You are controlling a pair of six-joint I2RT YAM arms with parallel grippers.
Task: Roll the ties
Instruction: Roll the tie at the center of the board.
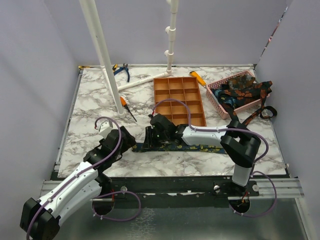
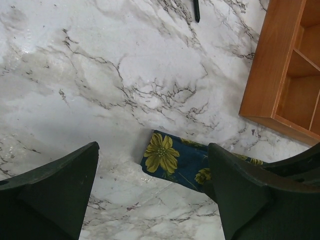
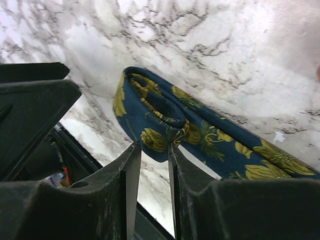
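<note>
**Starting the roll at the tie's end**

One tie (image 1: 210,148) lies flat along the lower middle of the overhead frame, with its left end turned over on itself. The right gripper (image 3: 154,147) has its jaws drawn nearly together at the edge of that fold and appears to nip it. The left gripper (image 2: 152,145) hangs over the same end, jaws spread wide and holding nothing. To roll well, I judge, the fold must stay tight and square to the tie's length. The free gripper should press the flat stretch so it neither skids nor skews. More ties (image 1: 242,92) sit in the pink basket (image 1: 216,102) at upper right.
</note>
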